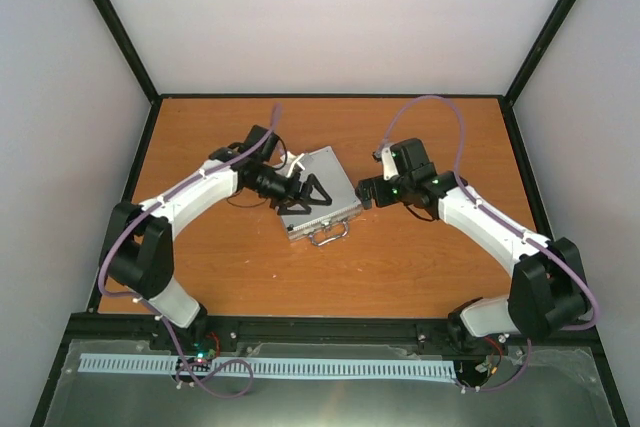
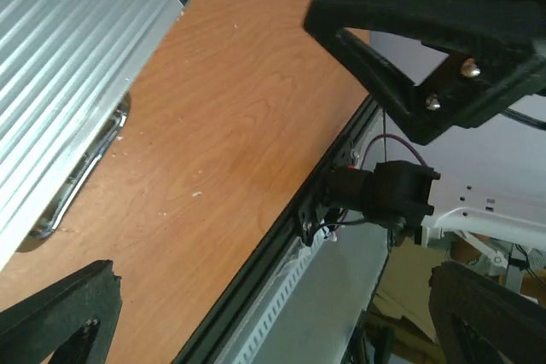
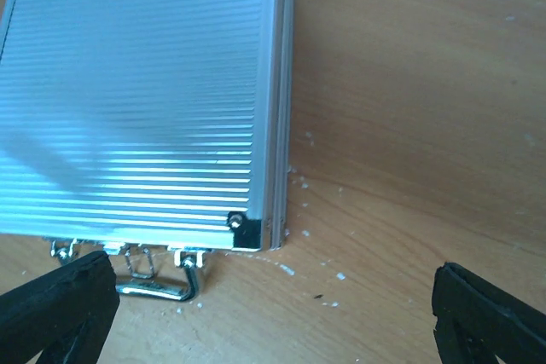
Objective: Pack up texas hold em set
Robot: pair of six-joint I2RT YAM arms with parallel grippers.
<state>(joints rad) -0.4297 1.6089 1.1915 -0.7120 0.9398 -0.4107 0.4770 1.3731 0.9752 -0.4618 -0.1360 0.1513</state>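
Two empty, fingers spread wide: left gripper (image 1: 308,193), right gripper (image 1: 364,192) | aluminium case (image 1: 335,179) shut on surface (image 1: 420,257) | advice: press lid squarely, snap latches (image 3: 189,255) beside near-edge handle (image 3: 158,287).

We see an orange-brown wooden surface (image 1: 400,267) bordered by a black rail (image 1: 330,97). Pale walls (image 1: 330,17) rise behind it and on both sides, with black posts (image 1: 112,22) in the corners. At the near edge, beyond the rail, a white slotted strip (image 1: 300,368) lies across a grey panel (image 1: 350,402). Small white specks (image 3: 339,276) dot the wood.
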